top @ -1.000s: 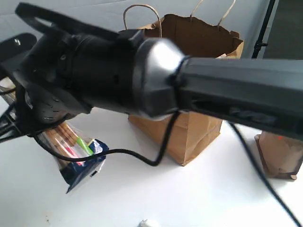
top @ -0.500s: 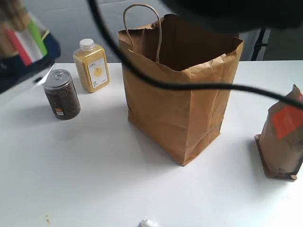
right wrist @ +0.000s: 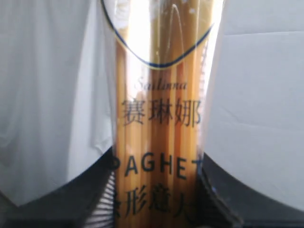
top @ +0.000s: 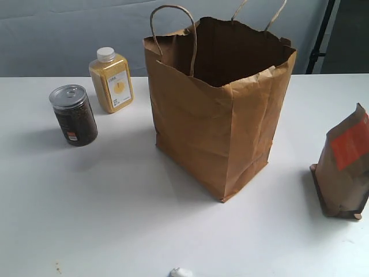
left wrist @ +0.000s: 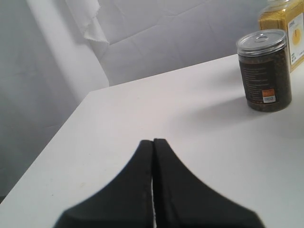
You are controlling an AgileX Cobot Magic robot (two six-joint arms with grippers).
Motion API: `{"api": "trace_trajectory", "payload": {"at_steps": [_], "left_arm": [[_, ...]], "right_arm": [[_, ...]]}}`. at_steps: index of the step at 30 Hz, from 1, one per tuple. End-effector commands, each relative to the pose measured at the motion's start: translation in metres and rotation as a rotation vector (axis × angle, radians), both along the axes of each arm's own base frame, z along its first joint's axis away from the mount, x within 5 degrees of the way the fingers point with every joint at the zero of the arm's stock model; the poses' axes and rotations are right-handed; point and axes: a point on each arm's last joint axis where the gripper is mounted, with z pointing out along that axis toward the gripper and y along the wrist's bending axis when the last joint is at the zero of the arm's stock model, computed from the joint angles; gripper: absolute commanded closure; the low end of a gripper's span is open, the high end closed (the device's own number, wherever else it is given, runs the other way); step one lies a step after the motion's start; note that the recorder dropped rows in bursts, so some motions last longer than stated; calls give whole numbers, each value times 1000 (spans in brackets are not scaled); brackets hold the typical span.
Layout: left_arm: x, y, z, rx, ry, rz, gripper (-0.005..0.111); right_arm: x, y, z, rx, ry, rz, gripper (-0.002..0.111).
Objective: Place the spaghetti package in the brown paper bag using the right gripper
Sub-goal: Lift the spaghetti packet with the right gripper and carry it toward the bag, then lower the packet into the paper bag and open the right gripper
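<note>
Right wrist view only: right hand (right wrist: 155, 192) pinches the spaghetti package (right wrist: 156, 95). Exterior view only: brown paper bag (top: 213, 133) stands open-mouthed.

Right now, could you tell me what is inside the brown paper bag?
Only bare inner walls show in the brown paper bag; its front wall hides the bottom. The right gripper holds the spaghetti package.

Plain brown crinkled kraft paper bag (top: 219, 133); clear flat spaghetti packet (right wrist: 159, 118): tan strands, navy curve, dark lettering; yellow square plastic bottle (top: 111, 81), white cap.
</note>
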Motion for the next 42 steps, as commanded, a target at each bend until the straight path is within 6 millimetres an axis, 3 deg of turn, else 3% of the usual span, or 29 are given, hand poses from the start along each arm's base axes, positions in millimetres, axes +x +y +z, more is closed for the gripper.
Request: {"api": "trace_trajectory", "payload": {"at_steps": [1,6,16,27,31,34,36,40,42], "left_arm": [[0,0,-1,-8,-2,-3,107],[0,0,-1,-8,-2,-3,107],[0,0,-1,-8,-2,-3,107],[0,0,-1,-8,-2,-3,107],[0,0,-1,-8,-2,-3,107],[0,0,-1,-8,-2,-3,107],[0,0,-1,-8,-2,-3,107],[0,0,-1,-8,-2,-3,107],[0,0,-1,-8,-2,-3,107]], "right_arm": [[32,-14,-10,9,-17,-78,108],[62,-19,-57,-84,77,-145,108],[61,-24,-142,-114,225,-111,108],[55,-38,-191,-243,199,-114,107],[52,-43,-206,-286,213,-116,79],[51,-44,-210,-301,226,-118,42],[51,-44,-210,-301,226,-118,37],[49,-44,-207,-292,231,-117,41],[41,-44,-195,-266,202,-101,44]]}}
